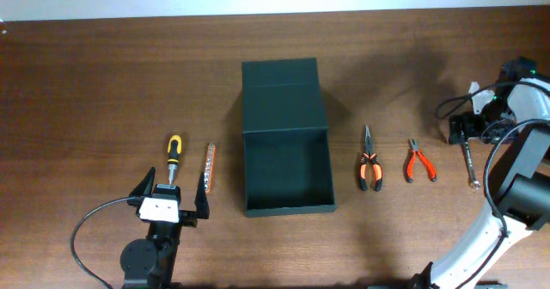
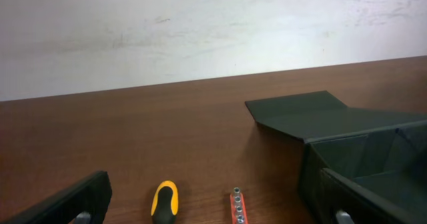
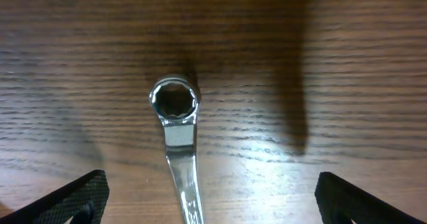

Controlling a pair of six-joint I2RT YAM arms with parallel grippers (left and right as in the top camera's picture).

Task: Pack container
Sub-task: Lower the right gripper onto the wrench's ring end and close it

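The black left arm (image 1: 146, 259) bears a white block (image 1: 161, 207) behind its black fingers (image 1: 203, 199) and a looping black cable (image 1: 76, 233); the right arm (image 1: 483, 233) is white and black.

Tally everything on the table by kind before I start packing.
Container: 1
Pliers: 2 (black-orange pair, red-orange pair)
Screwdriver: 1
Bit strip: 1
Wrench: 1
Total: 6

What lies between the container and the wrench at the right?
Two pairs of pliers: a black-and-orange long-nose pair beside the container, then a smaller orange pair toward the wrench. The overhead view shows it.
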